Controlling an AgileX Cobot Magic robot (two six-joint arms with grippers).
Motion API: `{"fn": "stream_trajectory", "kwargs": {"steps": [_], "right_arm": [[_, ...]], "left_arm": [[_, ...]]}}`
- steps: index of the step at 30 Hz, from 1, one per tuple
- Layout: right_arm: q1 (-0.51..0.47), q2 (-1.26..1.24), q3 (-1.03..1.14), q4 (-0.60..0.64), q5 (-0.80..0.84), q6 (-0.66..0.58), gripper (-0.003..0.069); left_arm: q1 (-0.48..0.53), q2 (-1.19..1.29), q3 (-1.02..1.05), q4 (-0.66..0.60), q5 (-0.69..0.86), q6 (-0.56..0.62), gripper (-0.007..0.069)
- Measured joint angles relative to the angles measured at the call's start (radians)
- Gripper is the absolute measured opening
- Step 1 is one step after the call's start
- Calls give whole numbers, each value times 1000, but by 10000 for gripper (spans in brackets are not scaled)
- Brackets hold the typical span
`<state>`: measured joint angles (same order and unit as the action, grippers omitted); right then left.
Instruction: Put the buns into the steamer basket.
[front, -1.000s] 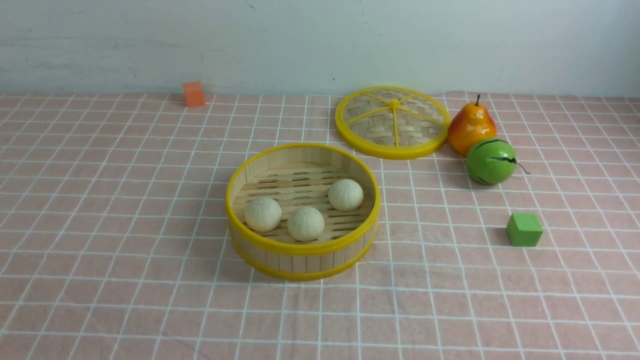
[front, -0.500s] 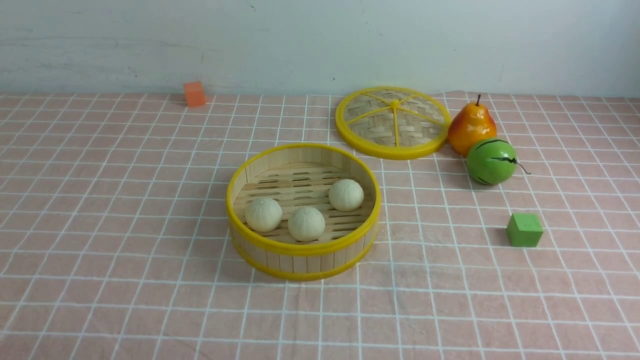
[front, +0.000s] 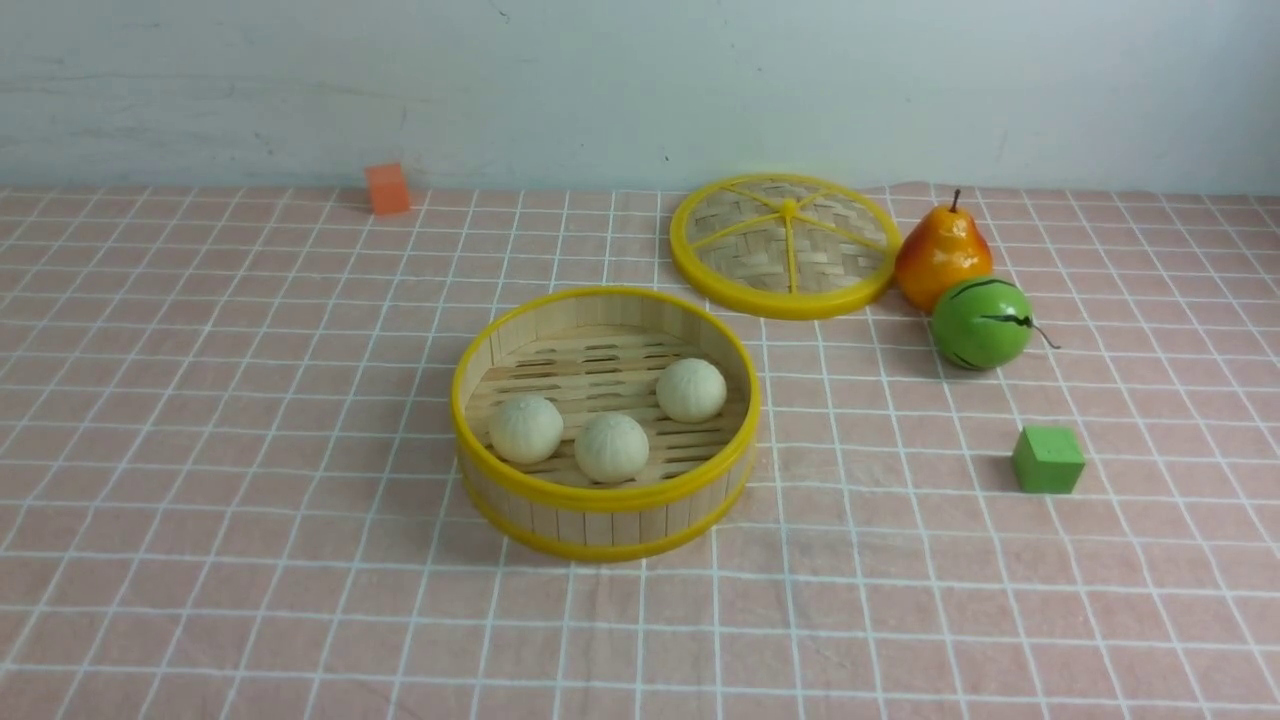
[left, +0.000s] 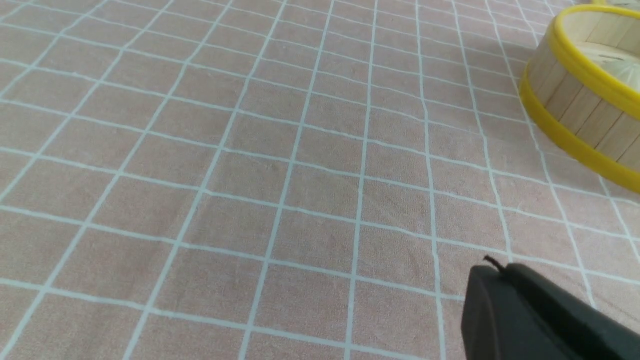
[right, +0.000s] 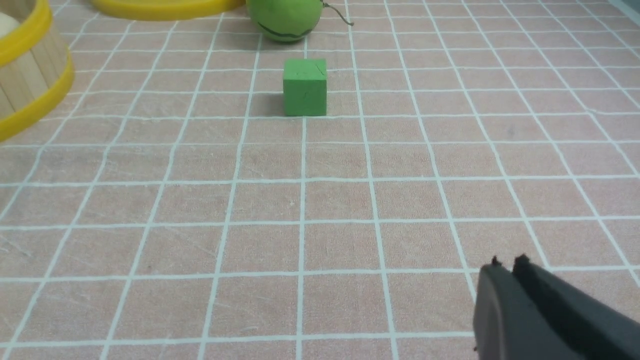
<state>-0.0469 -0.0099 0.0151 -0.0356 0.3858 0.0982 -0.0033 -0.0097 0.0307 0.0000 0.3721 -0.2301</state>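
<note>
Neither arm appears in the front view. Each wrist view shows only dark fingertips low over the checked cloth (front: 250, 480): left gripper (left: 492, 272) and right gripper (right: 505, 267), fingers pressed together, holding nothing. All three buns (front: 611, 447) rest inside the steamer basket (front: 604, 496) at centre. Wrist views crop the basket; only the front view shows the lid (front: 786, 245) whole.

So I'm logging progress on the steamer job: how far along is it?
Done, by the look of it: all three buns lie on the slatted floor of the steamer basket. Nothing is in hand; the left gripper and right gripper look shut and empty, away from the basket. No bun is left on the cloth.
</note>
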Motion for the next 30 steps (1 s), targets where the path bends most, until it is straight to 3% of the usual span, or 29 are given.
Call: {"fn": "stream_trajectory", "kwargs": {"steps": [30], "right_arm": [[0, 0, 0, 0, 0, 0, 81]], "left_arm": [[0, 0, 0, 0, 0, 0, -13]]}}
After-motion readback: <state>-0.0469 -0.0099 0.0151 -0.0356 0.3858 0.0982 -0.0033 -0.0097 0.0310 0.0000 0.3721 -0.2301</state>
